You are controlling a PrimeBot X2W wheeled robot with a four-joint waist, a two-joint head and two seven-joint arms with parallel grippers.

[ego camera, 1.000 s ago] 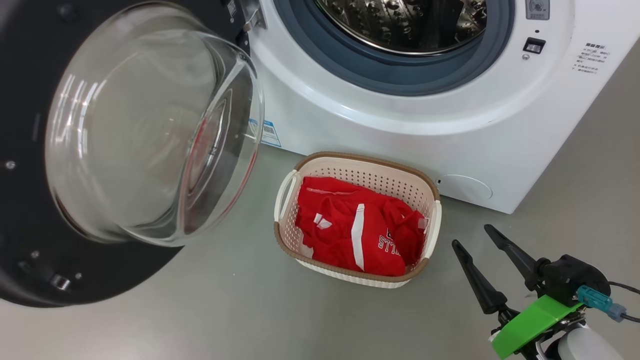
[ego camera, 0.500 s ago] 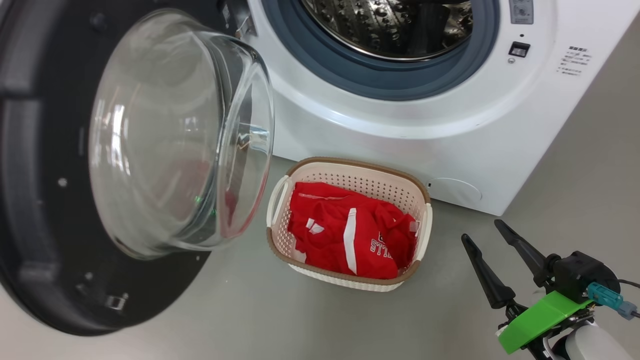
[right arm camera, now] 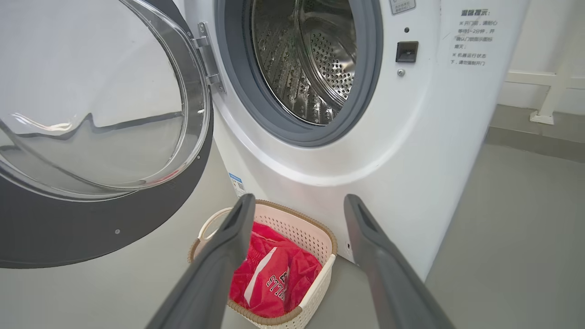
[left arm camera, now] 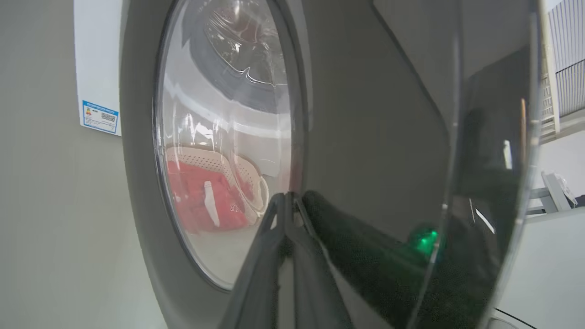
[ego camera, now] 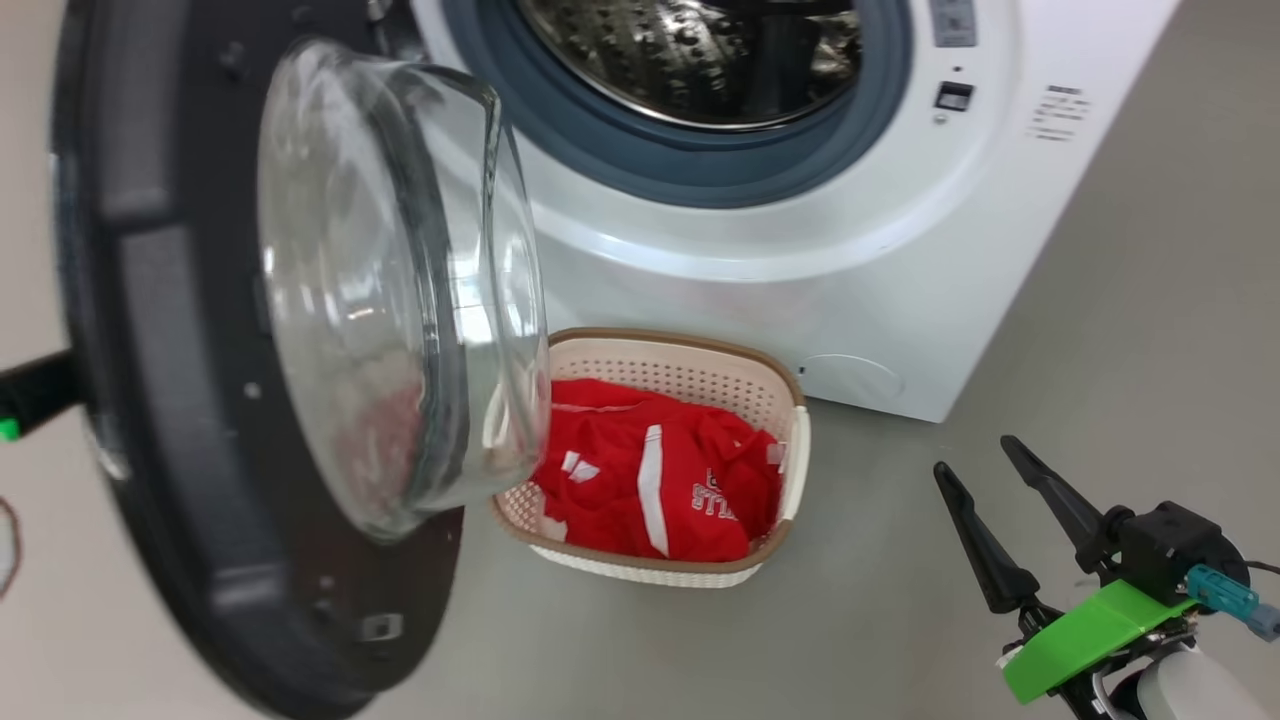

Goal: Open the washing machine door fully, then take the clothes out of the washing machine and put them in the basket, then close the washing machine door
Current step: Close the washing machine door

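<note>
the clothes (ego camera: 640,480) are out of the drum (right arm camera: 315,59), which looks bare from the right wrist view. they lie bunched in the basket (ego camera: 700,345) on the floor, just in front of the washing machine (ego camera: 800,260). so i judge the opening and the unloading done, with only the closing left. the washing machine door (ego camera: 180,420) stands swung out, not latched, and its glass bulge overlaps the basket's near corner in the head view. my left claw (left arm camera: 285,198) has its fingers together, tips against the door's glossy outer face. my right claw (ego camera: 974,457) hangs apart and empty, off to the basket's right.
</note>
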